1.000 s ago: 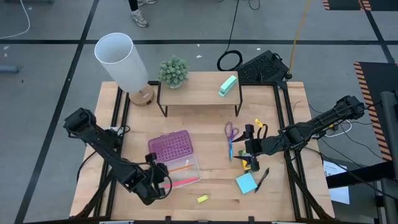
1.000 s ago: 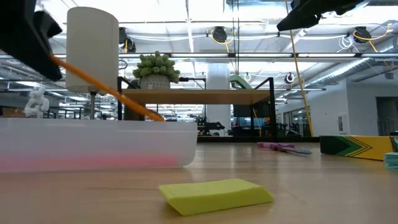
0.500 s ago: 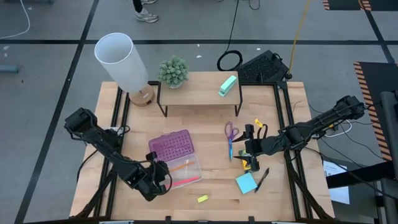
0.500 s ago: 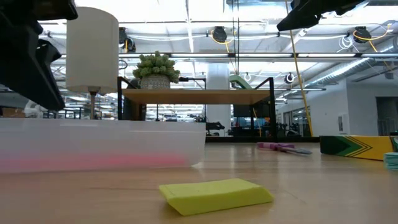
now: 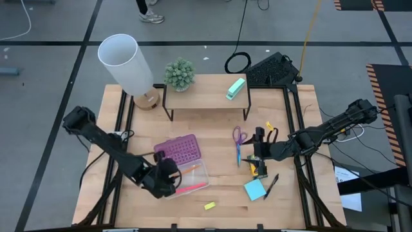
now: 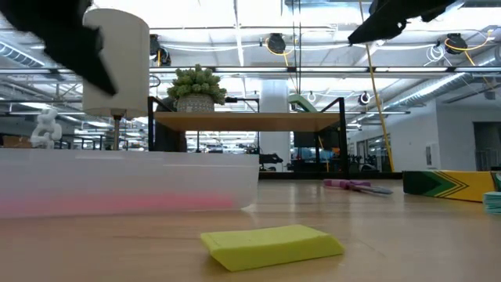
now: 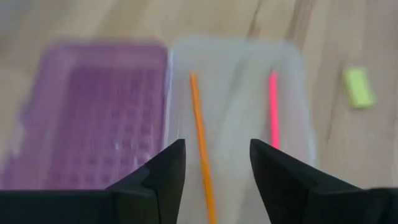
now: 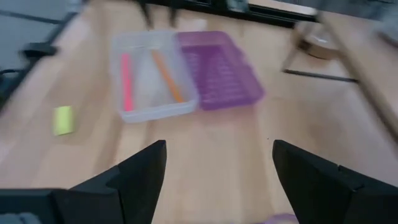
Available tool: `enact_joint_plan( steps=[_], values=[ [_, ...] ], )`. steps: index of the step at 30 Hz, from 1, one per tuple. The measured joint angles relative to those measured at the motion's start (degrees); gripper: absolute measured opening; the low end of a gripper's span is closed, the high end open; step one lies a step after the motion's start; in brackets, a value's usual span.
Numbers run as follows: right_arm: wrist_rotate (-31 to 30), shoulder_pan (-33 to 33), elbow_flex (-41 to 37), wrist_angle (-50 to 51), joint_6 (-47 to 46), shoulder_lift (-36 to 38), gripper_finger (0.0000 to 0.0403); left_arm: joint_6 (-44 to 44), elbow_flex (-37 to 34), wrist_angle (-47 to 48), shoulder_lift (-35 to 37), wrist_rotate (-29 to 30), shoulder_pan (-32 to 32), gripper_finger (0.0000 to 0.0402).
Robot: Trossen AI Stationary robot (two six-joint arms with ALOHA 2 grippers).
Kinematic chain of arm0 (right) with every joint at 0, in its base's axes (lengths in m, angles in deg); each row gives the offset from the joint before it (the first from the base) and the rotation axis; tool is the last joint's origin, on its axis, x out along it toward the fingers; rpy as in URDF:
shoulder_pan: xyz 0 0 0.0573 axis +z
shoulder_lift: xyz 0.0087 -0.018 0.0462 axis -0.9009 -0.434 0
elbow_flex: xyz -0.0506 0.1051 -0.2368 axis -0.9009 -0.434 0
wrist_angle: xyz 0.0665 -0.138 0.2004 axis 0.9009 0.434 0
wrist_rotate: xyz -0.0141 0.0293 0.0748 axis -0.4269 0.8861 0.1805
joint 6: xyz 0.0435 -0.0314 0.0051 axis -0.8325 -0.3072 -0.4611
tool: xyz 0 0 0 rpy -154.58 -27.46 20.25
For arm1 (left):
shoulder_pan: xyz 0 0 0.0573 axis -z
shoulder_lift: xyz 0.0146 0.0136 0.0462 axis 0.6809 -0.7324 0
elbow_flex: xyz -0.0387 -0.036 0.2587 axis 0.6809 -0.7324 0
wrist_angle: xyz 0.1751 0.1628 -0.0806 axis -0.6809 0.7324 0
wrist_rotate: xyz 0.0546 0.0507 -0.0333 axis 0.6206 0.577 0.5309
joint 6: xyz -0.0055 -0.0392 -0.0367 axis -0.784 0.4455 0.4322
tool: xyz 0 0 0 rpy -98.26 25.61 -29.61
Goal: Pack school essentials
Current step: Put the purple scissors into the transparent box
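Inside the clear plastic case [image 7: 236, 93] with its studded purple lid [image 7: 87, 118] folded flat alongside, the orange pencil [image 7: 200, 130] and pink pencil [image 7: 273, 109] lie side by side, both running along the case's long axis. Only the low view shows the flat yellow eraser [image 6: 272, 244] close up on the wooden worktop [image 5: 219, 187]. Above the case, the left gripper [image 5: 168, 173] has its fingers parted and empty. Over the yellow-green crayon box [image 5: 259, 169], the right gripper [image 5: 258, 142] is likewise spread wide, holding nothing.

— Items in the clear case?
— Orange pencil [image 7: 200, 137] and pink pencil [image 7: 273, 107], lying flat, apart.
— Loose on the surface?
— Purple-handled scissors [image 5: 238, 140]; yellow-green crayon box [image 6: 449, 186]; blue sticky-note pad [image 5: 254, 189] with black pen [image 5: 271, 185] beside it; yellow eraser [image 5: 209, 205] lying alone.
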Motion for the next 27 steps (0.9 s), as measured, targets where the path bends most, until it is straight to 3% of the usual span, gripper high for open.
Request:
enact_joint_plan(
  steps=[7, 12, 18, 21, 23, 27],
  values=[
    [-12.7, -1.7, 0.0, 3.4, -11.3, -0.2, 0.0286, -17.2, 1.9, -1.3, 4.8, 11.7, -3.7, 0.0184],
    [-14.8, -4.1, -2.0, 1.3, -25.6, -3.1, 0.0285, -26.3, 1.9, -2.1, 7.2, 12.9, -8.3, 0.0184],
    [-9.6, -7.3, -2.1, 0.1, -36.9, -12.7, 0.0279, -30.6, 1.9, -2.0, 8.6, 12.3, -13.5, 0.0184],
    [-1.7, -11.0, -0.2, 0.4, -40.0, -17.9, 0.0277, -31.0, 1.9, -2.2, 8.5, 11.9, -15.1, 0.0184],
    [2.9, -12.8, 1.1, 3.2, -43.0, -21.4, 0.0277, -30.3, 1.9, -2.4, 8.1, 10.8, -15.9, 0.0184],
    [6.0, -15.3, 3.9, 11.3, -48.0, -27.8, 0.0276, -28.8, 1.9, -2.6, 8.1, 9.3, -16.2, 0.0184]
  ],
)
